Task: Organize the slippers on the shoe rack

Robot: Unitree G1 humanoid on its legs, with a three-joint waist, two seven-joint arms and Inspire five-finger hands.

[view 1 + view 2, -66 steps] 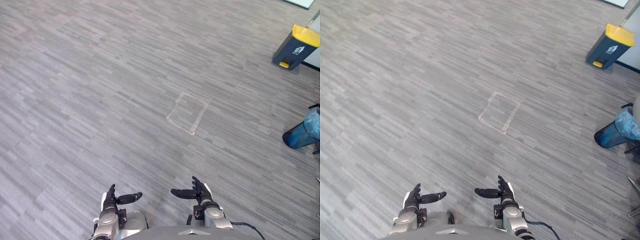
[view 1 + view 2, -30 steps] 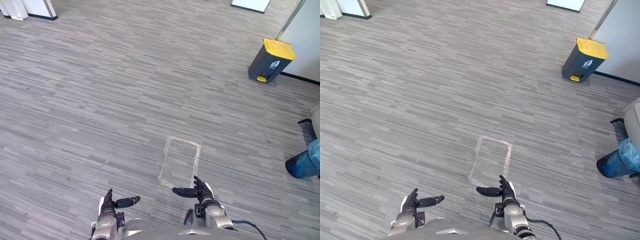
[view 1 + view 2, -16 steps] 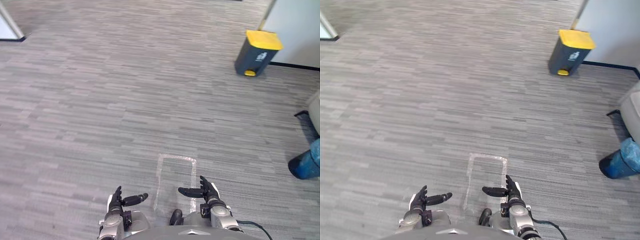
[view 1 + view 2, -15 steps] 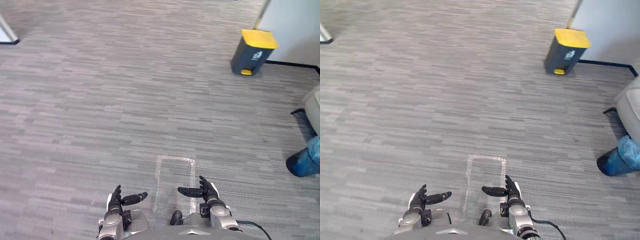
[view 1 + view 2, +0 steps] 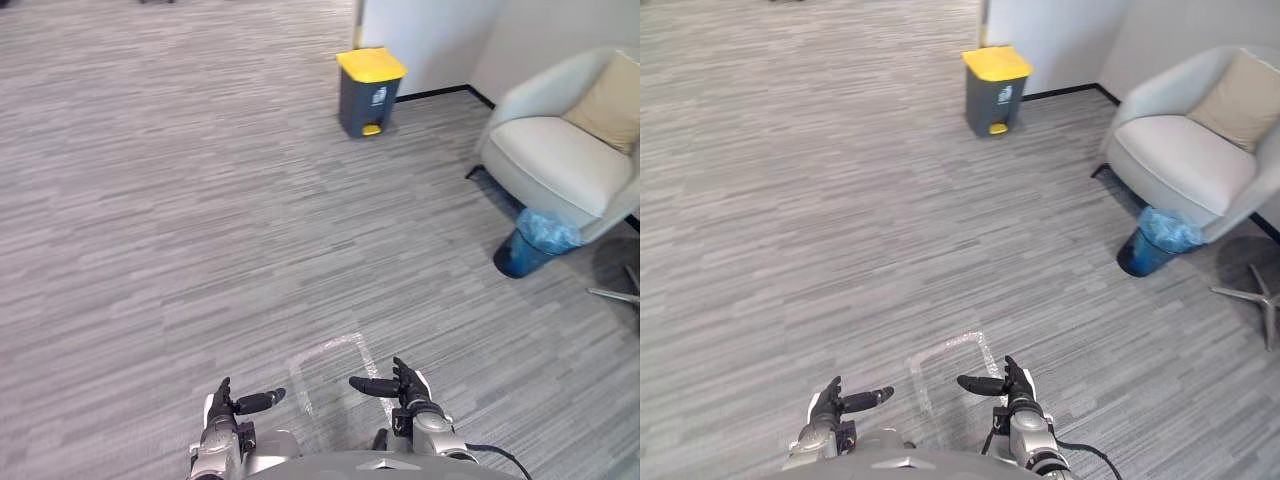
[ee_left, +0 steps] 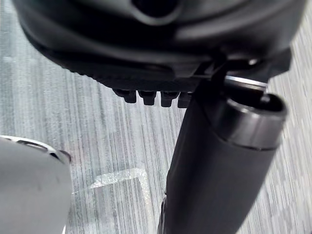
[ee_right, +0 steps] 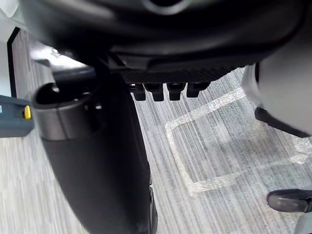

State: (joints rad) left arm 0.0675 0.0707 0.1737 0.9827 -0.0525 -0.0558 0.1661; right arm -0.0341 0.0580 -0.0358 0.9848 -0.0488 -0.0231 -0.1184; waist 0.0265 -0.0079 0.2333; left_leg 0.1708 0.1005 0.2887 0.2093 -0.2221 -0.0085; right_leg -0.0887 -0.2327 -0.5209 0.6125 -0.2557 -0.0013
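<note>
Left eye view: left hand (image 5: pixel 226 410) and right hand (image 5: pixel 405 388) hover above the grey floor (image 5: pixel 200 200), fingers straight and empty, probably readied for searching. Where the slippers and shoe rack are, I cannot tell.

We see a grey carpet floor (image 5: pixel 150 200) streaked in fine lighter and darker lines. At upper centre stands a dark grey pedal bin with a yellow lid (image 5: pixel 368 92). At right are a cream armchair (image 5: pixel 560 160), its tan cushion (image 5: pixel 608 100) and a blue round wastebasket (image 5: pixel 527 245). At the bottom, our left hand (image 5: pixel 222 405) and right hand (image 5: pixel 405 385) are black.
</note>
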